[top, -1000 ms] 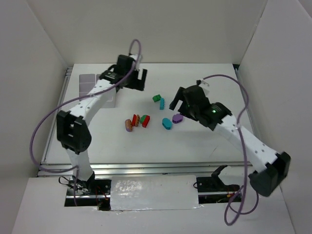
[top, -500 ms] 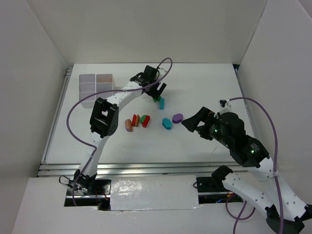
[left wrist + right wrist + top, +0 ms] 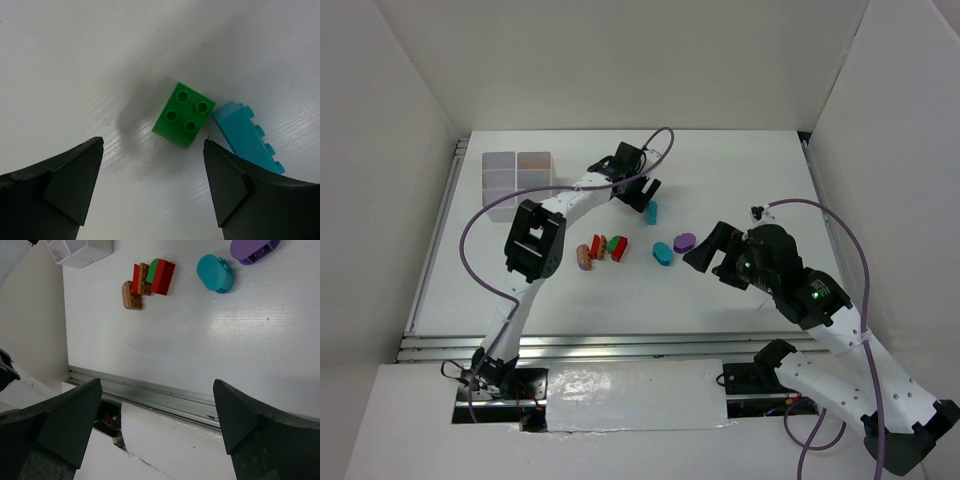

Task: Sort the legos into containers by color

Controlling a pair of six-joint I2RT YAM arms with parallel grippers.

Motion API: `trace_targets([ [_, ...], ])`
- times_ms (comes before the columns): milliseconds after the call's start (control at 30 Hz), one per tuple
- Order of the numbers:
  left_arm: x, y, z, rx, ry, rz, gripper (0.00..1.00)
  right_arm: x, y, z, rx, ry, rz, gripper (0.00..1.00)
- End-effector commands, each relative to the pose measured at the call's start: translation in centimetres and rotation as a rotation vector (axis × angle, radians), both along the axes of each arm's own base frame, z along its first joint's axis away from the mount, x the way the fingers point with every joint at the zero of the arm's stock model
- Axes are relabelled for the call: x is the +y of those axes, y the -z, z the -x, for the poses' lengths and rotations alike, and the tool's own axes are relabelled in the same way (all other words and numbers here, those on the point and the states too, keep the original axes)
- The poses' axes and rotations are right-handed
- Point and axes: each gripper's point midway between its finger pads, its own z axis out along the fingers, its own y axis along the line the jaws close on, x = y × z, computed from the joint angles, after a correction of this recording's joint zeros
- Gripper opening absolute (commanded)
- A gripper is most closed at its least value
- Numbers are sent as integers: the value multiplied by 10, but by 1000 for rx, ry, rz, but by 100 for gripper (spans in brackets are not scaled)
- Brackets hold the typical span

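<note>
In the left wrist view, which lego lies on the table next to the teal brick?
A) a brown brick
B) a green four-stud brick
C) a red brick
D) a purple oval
B: the green brick, four studs up, lies right beside the teal brick, under the open left gripper.

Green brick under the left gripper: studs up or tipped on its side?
Studs up: the green brick shows all four studs facing the left wrist camera above it.

tray (image 3: 500, 165) far left, legos (image 3: 618, 248) clustered at centre
</note>
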Motion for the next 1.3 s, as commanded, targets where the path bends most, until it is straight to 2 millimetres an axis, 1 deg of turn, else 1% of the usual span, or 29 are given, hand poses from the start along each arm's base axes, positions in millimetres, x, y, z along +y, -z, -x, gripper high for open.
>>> trace_targets([
  [0,-16,-11,-3,-25,64,48,93,4,-2,-7,-26,-8,-11,100],
  [133,-19,0,-4,4,66,47,89,5,-2,-7,-28,-11,-9,100],
  [267,-24,1,-5,9,72,68,83,5,-1,-6,-29,-17,-1,100],
  [333,-28,4,-5,21,82,80,78,4,0,-7,-25,-16,2,100],
  [400,-29,10,-3,40,83,82,78,4,-1,-6,-29,-17,2,100],
  [633,-31,20,-1,67,82,82,77,3,-1,-5,-36,-17,1,100],
  [800,-29,24,-2,69,67,72,68,2,0,-4,-39,-19,0,100],
  [867,-28,24,-1,69,67,72,61,2,1,-4,-37,-21,3,100],
  [900,-29,26,-1,73,67,73,61,2,1,-4,-37,-18,3,100],
  [933,-29,27,0,78,70,75,58,2,2,-4,-35,-18,4,100],
  [967,-30,26,0,79,68,80,50,2,2,-5,-36,-19,5,100],
  [1033,-32,27,2,93,74,89,45,2,2,-5,-36,-22,8,100],
  [1100,-32,23,1,94,64,93,27,3,2,-5,-38,-25,10,100],
  [1133,-28,23,2,101,38,83,3,3,2,-6,-40,-24,11,100],
  [1167,-25,19,0,92,19,80,0,3,3,-6,-40,-25,11,100],
  [1200,-19,10,-1,78,-3,77,0,4,3,-7,-40,-26,10,100],
  [1233,-16,1,-7,40,-26,85,0,4,4,-7,-38,-24,11,100],
  [1267,-12,-16,-1,30,-63,124,0,7,5,-7,-33,-39,2,100],
])
